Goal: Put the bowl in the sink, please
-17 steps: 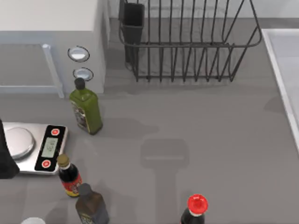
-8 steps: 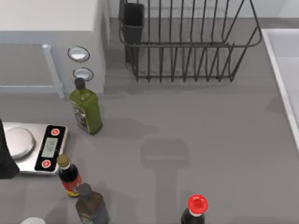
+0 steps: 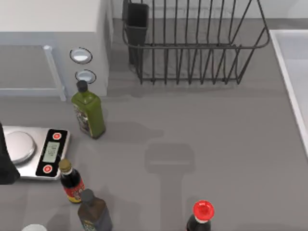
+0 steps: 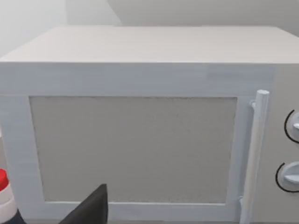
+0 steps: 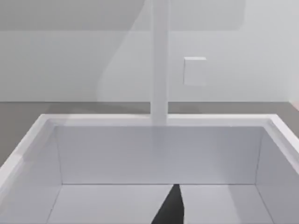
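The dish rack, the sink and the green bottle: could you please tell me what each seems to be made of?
The dish rack looks like thin black wire, probably coated metal: open bars with the table showing through. The sink looks like smooth matte white material, perhaps ceramic or plastic; flat pale walls leave it open. The green bottle looks like glossy glass or plastic, with a dark cap and a paper-like label.

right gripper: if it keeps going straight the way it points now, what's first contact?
Most likely the sink: the right wrist view looks into the basin, with its far inner wall ahead. Nothing seems to stand in between, though depth is hard to judge.
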Controlling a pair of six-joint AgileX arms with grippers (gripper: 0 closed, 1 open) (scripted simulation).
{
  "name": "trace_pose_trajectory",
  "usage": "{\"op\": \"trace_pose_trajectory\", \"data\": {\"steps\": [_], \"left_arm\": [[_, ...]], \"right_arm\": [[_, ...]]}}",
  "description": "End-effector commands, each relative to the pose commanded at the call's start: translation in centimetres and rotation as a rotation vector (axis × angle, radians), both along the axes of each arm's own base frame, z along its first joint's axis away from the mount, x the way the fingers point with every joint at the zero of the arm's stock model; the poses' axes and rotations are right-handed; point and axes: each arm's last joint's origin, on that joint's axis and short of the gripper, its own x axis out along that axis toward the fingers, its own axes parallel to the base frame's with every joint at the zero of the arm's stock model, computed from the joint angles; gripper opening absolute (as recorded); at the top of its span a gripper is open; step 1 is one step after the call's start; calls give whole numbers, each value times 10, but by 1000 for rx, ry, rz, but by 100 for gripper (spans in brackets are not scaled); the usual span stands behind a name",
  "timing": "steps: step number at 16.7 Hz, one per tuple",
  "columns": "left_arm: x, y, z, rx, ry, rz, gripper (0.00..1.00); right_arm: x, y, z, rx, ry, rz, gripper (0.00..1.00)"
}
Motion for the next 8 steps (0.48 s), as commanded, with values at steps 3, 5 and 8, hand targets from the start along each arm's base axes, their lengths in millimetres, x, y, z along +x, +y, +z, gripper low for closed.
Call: {"op": "trace_pose_trajectory", "data": {"steps": [3, 5, 8], "left_arm": [[0, 0, 0, 0, 0, 0, 100], [0, 0, 0, 0, 0, 0, 100], [0, 0, 0, 0, 0, 0, 100]], "right_arm": [[0, 0, 0, 0, 0, 0, 100], [0, 0, 0, 0, 0, 0, 100], [0, 0, 0, 0, 0, 0, 100]]}}
